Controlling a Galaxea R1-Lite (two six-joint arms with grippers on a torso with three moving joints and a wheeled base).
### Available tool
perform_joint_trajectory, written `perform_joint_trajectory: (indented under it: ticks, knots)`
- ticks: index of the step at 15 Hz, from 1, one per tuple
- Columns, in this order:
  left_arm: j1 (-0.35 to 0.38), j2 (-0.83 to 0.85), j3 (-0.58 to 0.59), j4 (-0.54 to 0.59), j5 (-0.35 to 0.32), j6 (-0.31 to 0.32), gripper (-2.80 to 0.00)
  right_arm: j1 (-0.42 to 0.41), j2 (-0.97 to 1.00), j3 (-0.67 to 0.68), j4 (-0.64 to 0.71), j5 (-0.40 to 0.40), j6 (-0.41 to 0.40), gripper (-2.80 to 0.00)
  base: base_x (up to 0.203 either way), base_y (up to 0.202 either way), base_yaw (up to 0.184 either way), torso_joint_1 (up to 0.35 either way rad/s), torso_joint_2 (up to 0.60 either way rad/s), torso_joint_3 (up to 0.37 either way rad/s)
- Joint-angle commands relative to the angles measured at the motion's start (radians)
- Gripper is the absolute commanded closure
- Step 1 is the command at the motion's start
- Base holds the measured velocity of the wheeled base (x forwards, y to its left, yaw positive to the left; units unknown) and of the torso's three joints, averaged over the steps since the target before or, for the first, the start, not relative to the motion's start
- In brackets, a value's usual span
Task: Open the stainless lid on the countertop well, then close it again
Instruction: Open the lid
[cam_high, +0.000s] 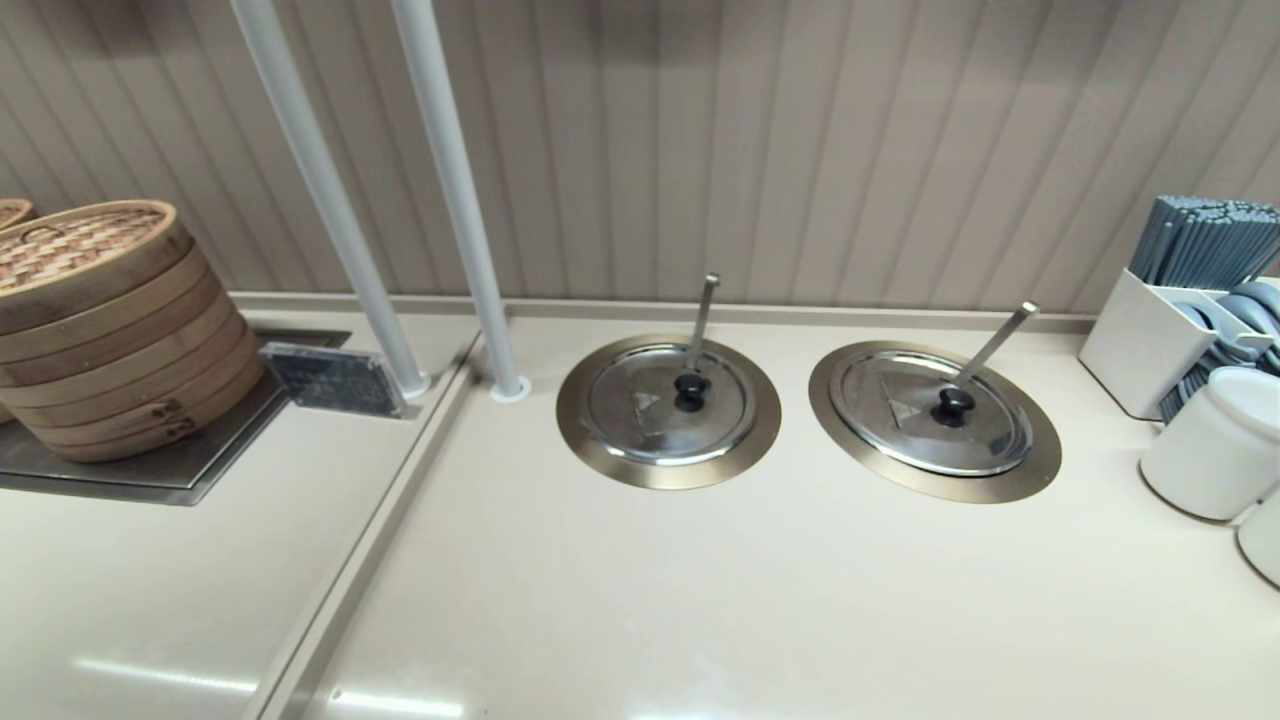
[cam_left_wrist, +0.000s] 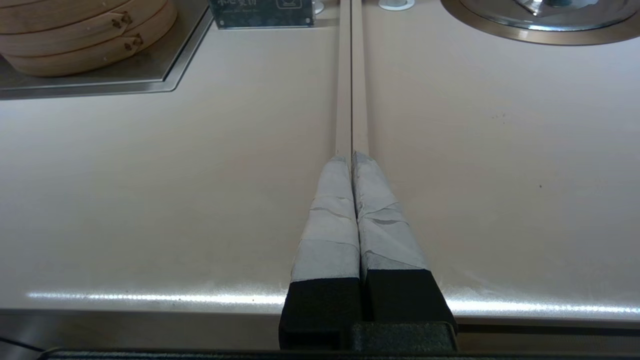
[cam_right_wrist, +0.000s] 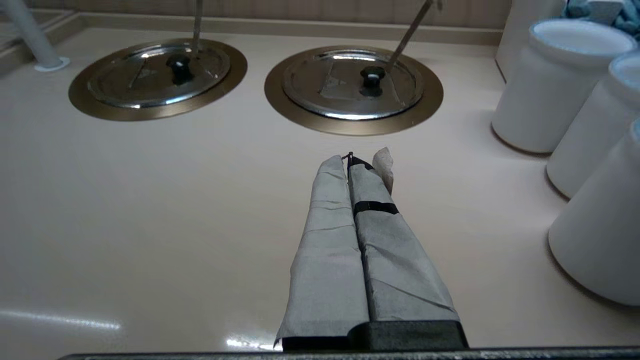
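Observation:
The stainless lid (cam_high: 915, 425) (cam_right_wrist: 345, 97) lies flat and closed on the countertop well, whose bronze rim (cam_high: 1040, 445) (cam_right_wrist: 430, 102) rings it. Its black knob (cam_high: 952, 405) sits at the centre, and a thin ladle handle (cam_high: 995, 343) slants up to the right. My right gripper (cam_right_wrist: 348, 161) hovers over the counter short of this well, fingers pressed together on nothing. My left gripper (cam_left_wrist: 351, 158) is shut too, low over the counter seam (cam_left_wrist: 351, 75), far from the lid. Neither arm appears in the head view.
The twin lid (cam_high: 650, 415) with its upright ladle handle (cam_high: 702, 318) sits left of the task well. White canisters (cam_high: 1215, 445) and a cutlery holder (cam_high: 1150, 335) crowd the right. Bamboo steamers (cam_high: 110, 330), a small sign (cam_high: 335, 380) and two white poles (cam_high: 465, 200) stand on the left.

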Motion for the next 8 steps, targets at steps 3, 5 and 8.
perform_joint_trajectory:
  ticks: [3, 5, 8]
  knots:
    - [0.000, 0.000, 0.000, 0.000, 0.000, 0.000, 0.00, -0.002, 0.405, -0.283, -0.002, -0.002, 0.033, 0.00, 0.000, 0.000, 0.000, 0.000, 0.00, 0.000]
    - [0.000, 0.000, 0.000, 0.000, 0.000, 0.000, 0.00, -0.004, 0.645, -0.386, -0.007, -0.025, 0.040, 0.00, 0.000, 0.000, 0.000, 0.000, 0.00, 0.000]
    - [0.000, 0.000, 0.000, 0.000, 0.000, 0.000, 0.00, -0.005, 1.020, -0.553, -0.083, -0.053, 0.039, 0.00, 0.000, 0.000, 0.000, 0.000, 0.00, 0.000]
